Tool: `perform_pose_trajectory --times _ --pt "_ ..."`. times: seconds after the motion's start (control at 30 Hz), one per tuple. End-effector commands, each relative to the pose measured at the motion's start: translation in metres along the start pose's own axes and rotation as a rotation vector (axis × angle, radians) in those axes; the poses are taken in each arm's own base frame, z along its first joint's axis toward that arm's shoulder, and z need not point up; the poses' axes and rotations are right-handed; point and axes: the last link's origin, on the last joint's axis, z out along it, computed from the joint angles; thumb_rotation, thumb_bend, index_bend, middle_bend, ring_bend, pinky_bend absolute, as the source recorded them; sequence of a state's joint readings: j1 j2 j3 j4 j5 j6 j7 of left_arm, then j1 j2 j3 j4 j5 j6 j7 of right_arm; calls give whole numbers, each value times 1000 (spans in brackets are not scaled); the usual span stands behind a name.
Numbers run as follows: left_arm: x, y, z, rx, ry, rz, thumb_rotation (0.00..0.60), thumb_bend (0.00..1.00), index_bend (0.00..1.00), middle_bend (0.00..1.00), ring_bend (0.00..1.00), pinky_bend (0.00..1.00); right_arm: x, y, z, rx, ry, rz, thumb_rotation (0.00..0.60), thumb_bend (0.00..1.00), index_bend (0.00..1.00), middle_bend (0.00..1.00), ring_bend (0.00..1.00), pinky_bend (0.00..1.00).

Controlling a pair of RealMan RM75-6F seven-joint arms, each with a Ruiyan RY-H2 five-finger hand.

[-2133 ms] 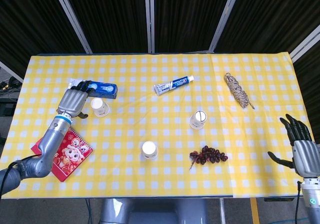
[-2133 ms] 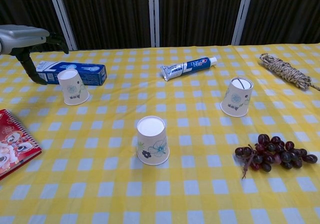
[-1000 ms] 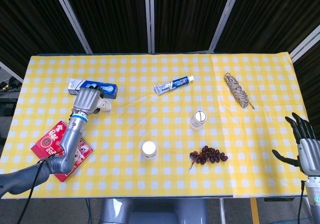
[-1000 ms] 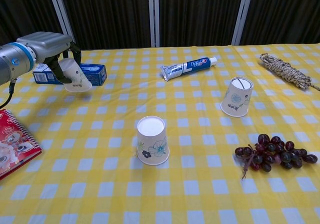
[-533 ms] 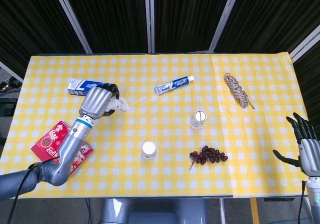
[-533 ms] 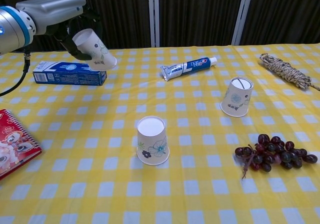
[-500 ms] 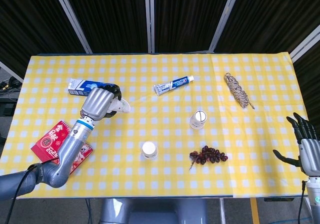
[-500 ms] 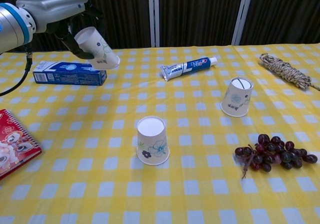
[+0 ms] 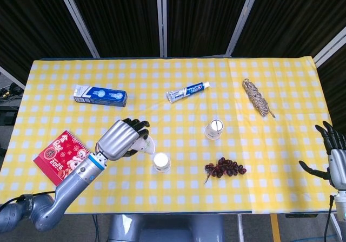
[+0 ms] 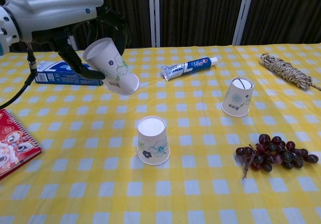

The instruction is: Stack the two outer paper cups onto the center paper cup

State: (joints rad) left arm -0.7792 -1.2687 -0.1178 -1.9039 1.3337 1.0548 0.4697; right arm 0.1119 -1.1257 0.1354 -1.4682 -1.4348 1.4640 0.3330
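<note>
Task status, approx. one third in, by judgement. Left hand [image 10: 65,13]: fingers wrapped round outer cup no. 1 [image 10: 111,66], carried in air, tilted with its mouth facing down and toward centre, up-left of the center cup [image 10: 152,139] in chest view; head view puts the held cup [image 9: 147,146] just beside the center cup [image 9: 161,161], not yet over it. Center cup: upside down on the table [image 10: 200,194], base up, nothing stacked on it. Outer cup no. 2 [image 10: 237,96]: inverted on the cloth, right of centre, well apart from both hands, untouched. Right hand [image 9: 334,163]: far right edge of head view only, off the table's side, fingers spread, holding nothing. Done: first outer cup lifted clear of the table. Left: level the cup, align it over the center cup, seat it, let go; then same for cup no. 2, likely a right-hand job given its side. Misc. items, not part of task: grapes [image 10: 275,153] near-right of center cup; toothpaste tube [image 10: 188,67] far side, mid; toothpaste box [image 10: 57,72] far left, partly behind the hand; rope bundle [image 10: 287,70] far right; red booklet [image 10: 14,146] at left edge.
</note>
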Motion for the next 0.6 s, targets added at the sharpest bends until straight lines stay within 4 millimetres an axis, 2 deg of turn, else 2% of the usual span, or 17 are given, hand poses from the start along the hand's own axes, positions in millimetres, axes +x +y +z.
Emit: perform_pose_trajectory --times 0.03,0.23,0.6 --pt "-4 4 -7 -24 -39 27 600 312 592 244 313 455 0 0 0 1 2 1 600 55 132 0 0 0" --pt "-10 9 -6 -34 -57 21 600 310 562 234 304 430 1 0 -1 -2 4 1 600 56 126 0 0 0" --pt "-28 23 14 -45 -64 1 600 310 555 230 300 429 1 1 -1 -10 3 -1 600 56 121 0 0 0"
